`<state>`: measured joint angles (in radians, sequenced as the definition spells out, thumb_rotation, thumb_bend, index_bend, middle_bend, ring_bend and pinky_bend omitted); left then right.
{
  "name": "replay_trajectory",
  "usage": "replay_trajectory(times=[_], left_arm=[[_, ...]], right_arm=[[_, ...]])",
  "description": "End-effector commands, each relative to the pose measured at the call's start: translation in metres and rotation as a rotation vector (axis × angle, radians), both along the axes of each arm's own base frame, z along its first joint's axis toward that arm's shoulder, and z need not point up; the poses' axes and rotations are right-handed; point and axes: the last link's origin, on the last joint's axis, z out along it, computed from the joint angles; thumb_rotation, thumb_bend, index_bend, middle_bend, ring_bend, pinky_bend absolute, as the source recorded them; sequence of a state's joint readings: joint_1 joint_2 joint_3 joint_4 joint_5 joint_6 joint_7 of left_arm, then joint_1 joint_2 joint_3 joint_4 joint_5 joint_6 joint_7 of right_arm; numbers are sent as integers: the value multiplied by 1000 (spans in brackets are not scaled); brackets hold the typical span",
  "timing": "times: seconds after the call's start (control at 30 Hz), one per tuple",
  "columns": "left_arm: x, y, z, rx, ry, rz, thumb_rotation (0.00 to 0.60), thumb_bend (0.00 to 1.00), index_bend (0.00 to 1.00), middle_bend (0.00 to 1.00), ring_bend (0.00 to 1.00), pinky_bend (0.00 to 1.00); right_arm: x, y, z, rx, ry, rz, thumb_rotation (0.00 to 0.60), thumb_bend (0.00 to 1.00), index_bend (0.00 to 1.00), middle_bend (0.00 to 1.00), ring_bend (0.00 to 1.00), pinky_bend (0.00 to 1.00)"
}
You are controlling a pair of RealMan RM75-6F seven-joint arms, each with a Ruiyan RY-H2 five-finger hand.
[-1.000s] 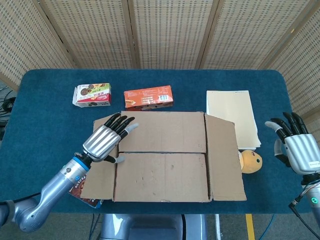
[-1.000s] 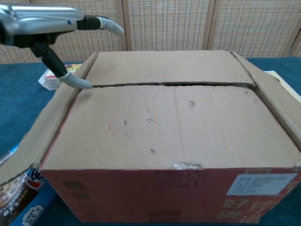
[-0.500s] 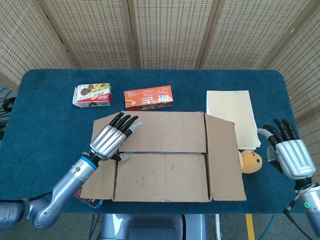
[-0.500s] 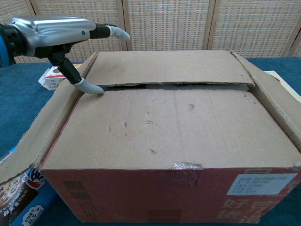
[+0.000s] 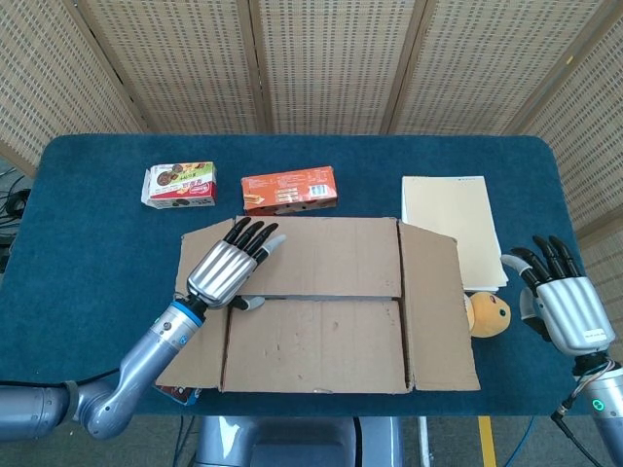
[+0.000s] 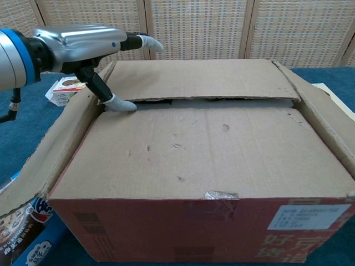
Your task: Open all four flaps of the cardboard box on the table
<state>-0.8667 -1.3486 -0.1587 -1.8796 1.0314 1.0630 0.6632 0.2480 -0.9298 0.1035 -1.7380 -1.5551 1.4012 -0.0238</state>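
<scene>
The blue table (image 5: 97, 243) carries the box (image 5: 321, 302) at its near middle, side flaps splayed outward, the two long flaps nearly flat with a narrow gap along their seam. The left hand (image 5: 226, 269) lies over the far flap's left end, fingers (image 6: 145, 42) stretched out, thumb tip at the seam. The right hand (image 5: 563, 302) hovers apart at the table's right edge, fingers spread, holding nothing.

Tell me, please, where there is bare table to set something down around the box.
Bare cloth runs along the far edge behind the two snack boxes, and across the left end beside the cardboard box. The right is crowded: paper stack, toy, right hand.
</scene>
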Motion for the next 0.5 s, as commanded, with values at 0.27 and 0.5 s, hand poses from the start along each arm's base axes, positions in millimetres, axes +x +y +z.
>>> replay_trajectory(times=[0.27, 0.5], left_arm=[[9, 6, -5, 33, -41, -11, 439, 279, 49, 0, 0, 0], [13, 9, 12, 107, -104, -35, 439, 301, 48, 0, 0, 0]], right_arm=[[-1, 4, -5, 14, -8, -4, 600, 807, 210, 199, 0, 0], [-4, 7, -5, 9, -13, -7, 600, 809, 210, 199, 0, 0]])
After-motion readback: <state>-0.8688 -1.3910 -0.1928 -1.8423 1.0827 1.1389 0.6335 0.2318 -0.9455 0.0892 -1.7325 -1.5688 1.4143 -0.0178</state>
